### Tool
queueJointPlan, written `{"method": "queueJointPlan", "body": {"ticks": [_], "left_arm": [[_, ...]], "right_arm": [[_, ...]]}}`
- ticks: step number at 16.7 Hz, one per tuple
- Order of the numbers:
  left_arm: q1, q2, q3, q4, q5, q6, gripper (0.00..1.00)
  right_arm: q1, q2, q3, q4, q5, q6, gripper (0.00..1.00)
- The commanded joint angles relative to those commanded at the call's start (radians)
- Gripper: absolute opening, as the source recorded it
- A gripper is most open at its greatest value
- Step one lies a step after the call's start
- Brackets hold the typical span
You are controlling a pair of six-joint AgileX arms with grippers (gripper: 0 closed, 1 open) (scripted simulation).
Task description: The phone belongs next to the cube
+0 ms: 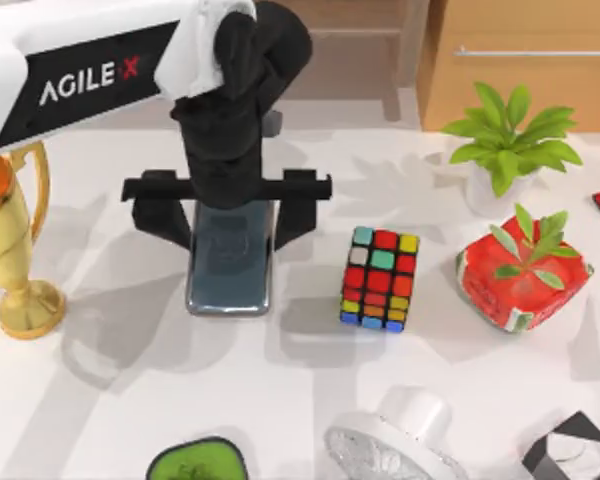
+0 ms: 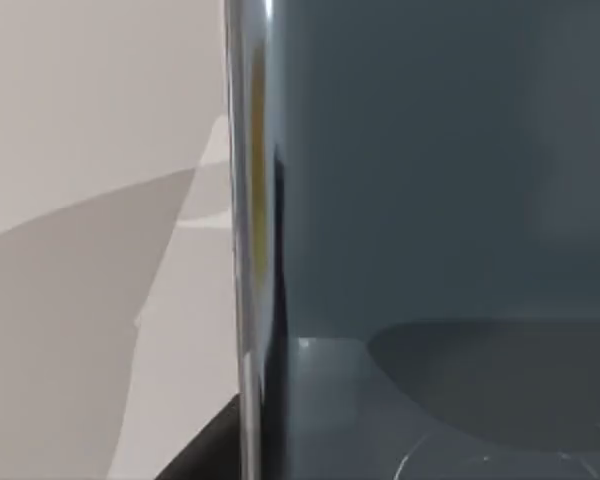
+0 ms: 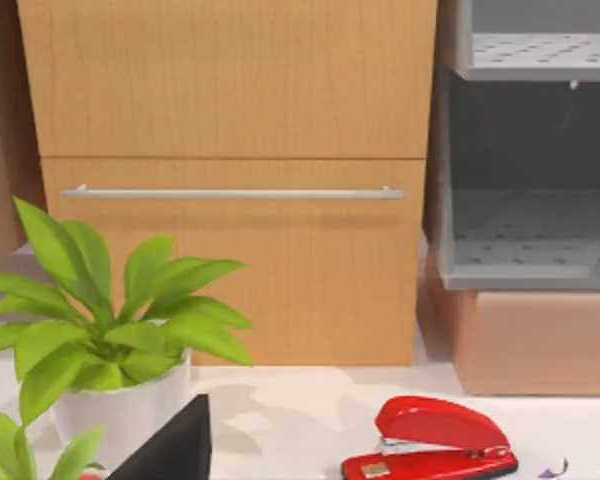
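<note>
Cube (image 1: 379, 279) on table (image 1: 280, 400) centre. Phone (image 1: 229, 258) above table just left of cube, small gap. Left gripper (image 1: 230, 215) holding phone's far end, fingers closed on its sides. Right arm parked off right.

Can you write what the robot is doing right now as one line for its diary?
left gripper: holding phone, fingers either side | phone: above table, left of cube, gap between | right arm: parked
</note>
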Motion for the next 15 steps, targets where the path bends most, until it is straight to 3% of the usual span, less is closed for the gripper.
{"method": "queueJointPlan", "body": {"ticks": [15], "left_arm": [[-0.069,-0.085,0.055,0.08,-0.131,-0.012,0.0]], "right_arm": [[0.0,0.0,0.0,0.0,0.0,0.0,1.0]]}}
